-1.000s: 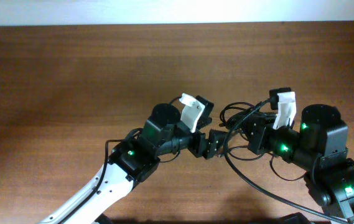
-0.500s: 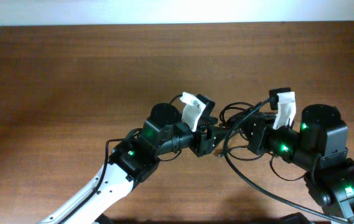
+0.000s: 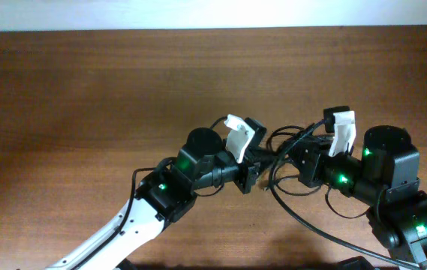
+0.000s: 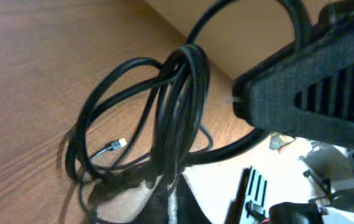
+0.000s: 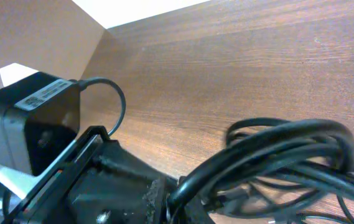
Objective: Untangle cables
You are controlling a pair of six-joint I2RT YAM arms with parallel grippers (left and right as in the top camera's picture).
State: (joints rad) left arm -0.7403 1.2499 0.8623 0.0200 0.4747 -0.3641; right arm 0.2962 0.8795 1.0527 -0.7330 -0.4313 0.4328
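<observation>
The cables (image 3: 282, 129) form one black tangled bundle between my two grippers, just right of the table's middle. In the left wrist view the cables (image 4: 170, 93) rise in several loops from the jaws, and a small plug (image 4: 117, 144) with a silvery tip lies on the wood. My left gripper (image 3: 257, 171) is shut on the lower strands, its fingertips (image 4: 136, 198) black and partly hidden by cord. My right gripper (image 3: 297, 159) is shut on the bundle's other side. In the right wrist view the cables (image 5: 288, 146) curve out of the right gripper (image 5: 192, 193).
The brown wooden table (image 3: 85, 90) runs back to a pale wall (image 3: 198, 15). A thicker black arm cable (image 3: 311, 225) sweeps along the front right. The left arm's black camera box (image 5: 30, 118) stands close beside the right gripper.
My left gripper, open a second ago, has shut on the cable bundle and shifted slightly right toward the right gripper. The right arm has not moved.
</observation>
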